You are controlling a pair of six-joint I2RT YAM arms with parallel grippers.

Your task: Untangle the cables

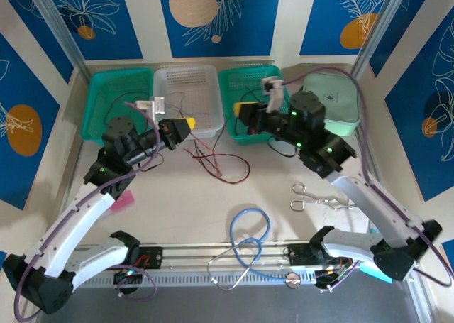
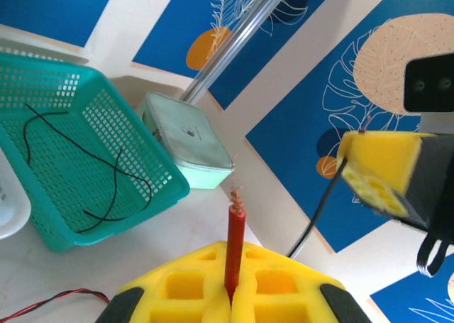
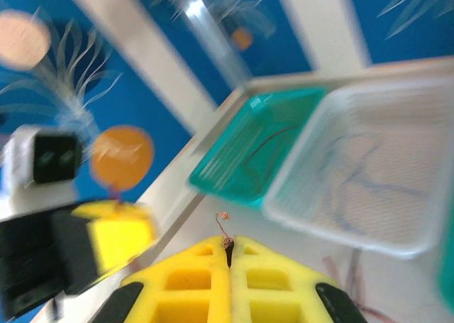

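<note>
1. Cables (image 1: 221, 165), top view: a red-and-black tangle lies on the table (image 1: 177, 209). The left gripper (image 1: 181, 127) and right gripper (image 1: 245, 113) hang above it, apart.
2. Left wrist: the jaws are clamped on the red cable (image 2: 235, 245) near its frayed end. I'd pull gently, since it may slip.
3. Right wrist: the jaws pinch the black cable (image 3: 226, 232) at its tip. Best to draw the two apart slowly and watch for snags.

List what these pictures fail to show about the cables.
Right wrist view: motion blur smears the cables behind the thin wire end in the shut right pincer.
Left wrist view: the thin red wire runs into the shut left pincer at the bottom edge.
Top view: the red and black wire tangle is too thin to trace.
</note>
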